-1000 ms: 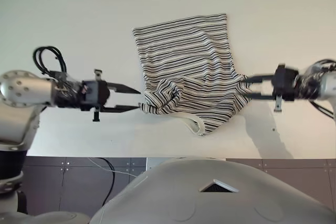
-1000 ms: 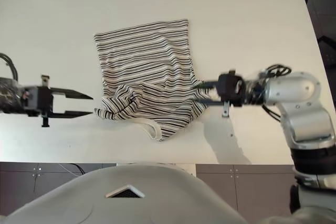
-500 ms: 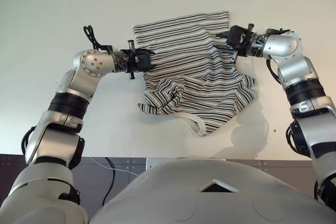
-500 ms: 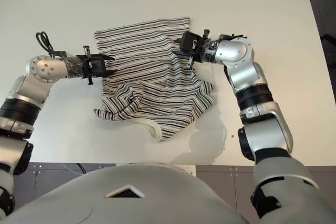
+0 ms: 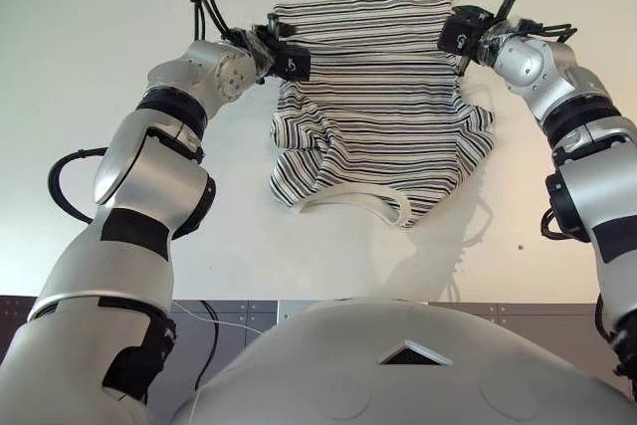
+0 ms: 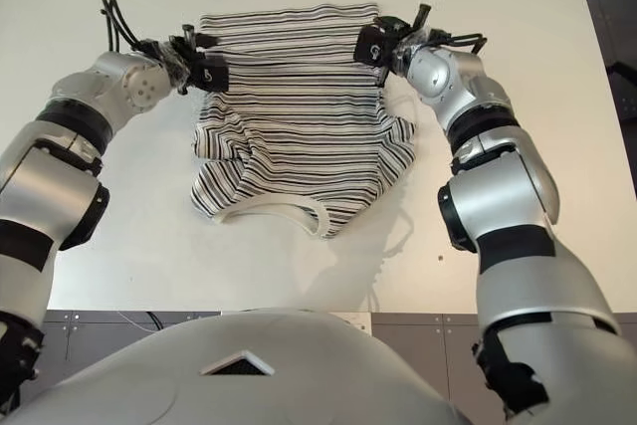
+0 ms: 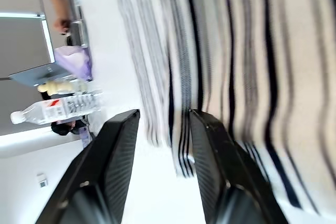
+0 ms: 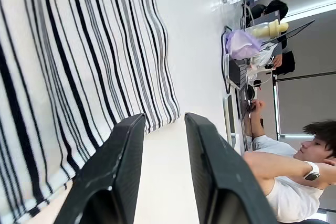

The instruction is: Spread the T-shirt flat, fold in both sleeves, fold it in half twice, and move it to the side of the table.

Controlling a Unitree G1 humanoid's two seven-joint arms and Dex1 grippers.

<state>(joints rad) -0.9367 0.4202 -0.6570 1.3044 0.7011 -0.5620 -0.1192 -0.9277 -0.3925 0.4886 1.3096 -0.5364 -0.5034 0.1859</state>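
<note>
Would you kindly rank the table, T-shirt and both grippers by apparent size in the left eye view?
1. table
2. T-shirt
3. left gripper and right gripper: smallest, about alike, so not ranked against each other.

Head eyes look down; wrist cameras sit close over the T-shirt (image 5: pixel 378 116).

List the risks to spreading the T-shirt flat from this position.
1. The left gripper and right gripper are open, with only the side edges of the T-shirt, near the far end, at their fingertips. Closing here may catch too little cloth, and the grip could slip.
2. The near half lies in bunched folds. Pulling at the far corners may drag that bunch along rather than flatten it.
</note>
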